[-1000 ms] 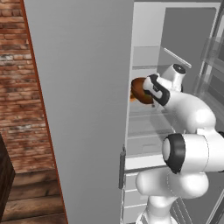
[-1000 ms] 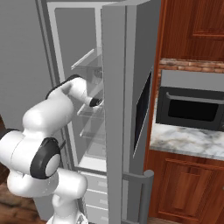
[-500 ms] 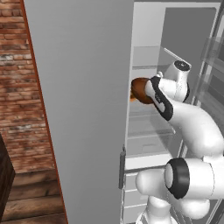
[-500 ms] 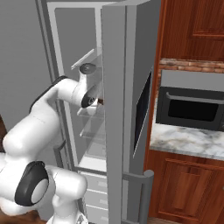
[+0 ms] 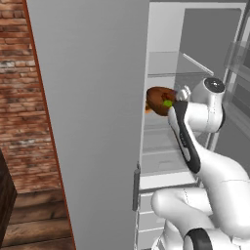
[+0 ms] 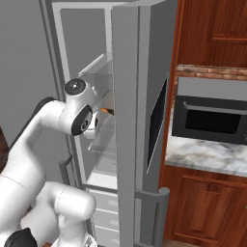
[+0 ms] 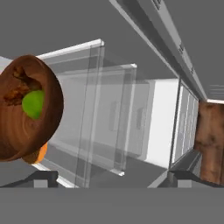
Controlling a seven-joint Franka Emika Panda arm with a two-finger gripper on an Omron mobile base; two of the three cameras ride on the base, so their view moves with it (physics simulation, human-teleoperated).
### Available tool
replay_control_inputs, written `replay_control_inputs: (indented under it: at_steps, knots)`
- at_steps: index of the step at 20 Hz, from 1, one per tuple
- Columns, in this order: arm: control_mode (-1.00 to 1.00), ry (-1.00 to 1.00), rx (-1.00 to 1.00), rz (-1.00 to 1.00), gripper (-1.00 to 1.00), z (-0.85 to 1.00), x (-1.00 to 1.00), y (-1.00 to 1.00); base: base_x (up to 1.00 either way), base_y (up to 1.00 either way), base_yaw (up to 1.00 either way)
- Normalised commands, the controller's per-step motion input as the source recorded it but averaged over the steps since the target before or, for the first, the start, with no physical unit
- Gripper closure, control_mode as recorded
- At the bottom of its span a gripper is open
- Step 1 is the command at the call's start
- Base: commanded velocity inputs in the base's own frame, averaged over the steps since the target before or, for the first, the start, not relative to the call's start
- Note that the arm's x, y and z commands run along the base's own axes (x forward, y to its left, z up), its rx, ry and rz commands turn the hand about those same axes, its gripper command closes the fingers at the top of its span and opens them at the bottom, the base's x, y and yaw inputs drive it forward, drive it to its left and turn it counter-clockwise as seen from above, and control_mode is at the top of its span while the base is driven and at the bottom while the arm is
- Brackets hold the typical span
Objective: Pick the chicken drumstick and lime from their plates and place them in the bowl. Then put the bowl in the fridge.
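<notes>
The dark reddish-brown bowl (image 5: pixel 157 99) sits inside the open fridge (image 5: pixel 88 122) at mid-shelf height, near the left wall. The green lime (image 5: pixel 167 103) and the brown chicken drumstick (image 7: pixel 17 87) lie inside it. In the hand view the bowl (image 7: pixel 28 109) is off to the left with the lime (image 7: pixel 33 104) in it. My gripper (image 7: pixel 113 177) is open: its fingertips (image 7: pixel 43 177) stand wide apart with nothing between them, just right of the bowl. The hand (image 5: pixel 181 93) is beside the bowl's right rim. The plates are out of view.
An orange round thing (image 7: pixel 38 154) peeks from under the bowl. Glass shelves (image 7: pixel 109 118) and door bins surround the hand. The right fridge door (image 6: pixel 128 144) stands open beside a black oven (image 6: pixel 207 120) and marble counter (image 6: pixel 207 154). A brick wall (image 5: pixel 24 97) is at the left.
The arm's elbow and upper links have swung to a new posture while the hand has drawn back from the bowl. The bowl has kept its place in the fridge.
</notes>
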Motion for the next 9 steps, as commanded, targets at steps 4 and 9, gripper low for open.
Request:
replay_control_inputs:
  at_steps: [4, 9]
  knots:
    - [-1.0, -0.09, -0.14, 0.0, -1.0, 0.0, -0.94, 0.24, 0.0, 0.0, 0.0]
    - [-1.0, -0.01, -0.23, 0.1, -1.0, 0.0, -0.86, 0.27, 0.0, 0.0, 0.0]
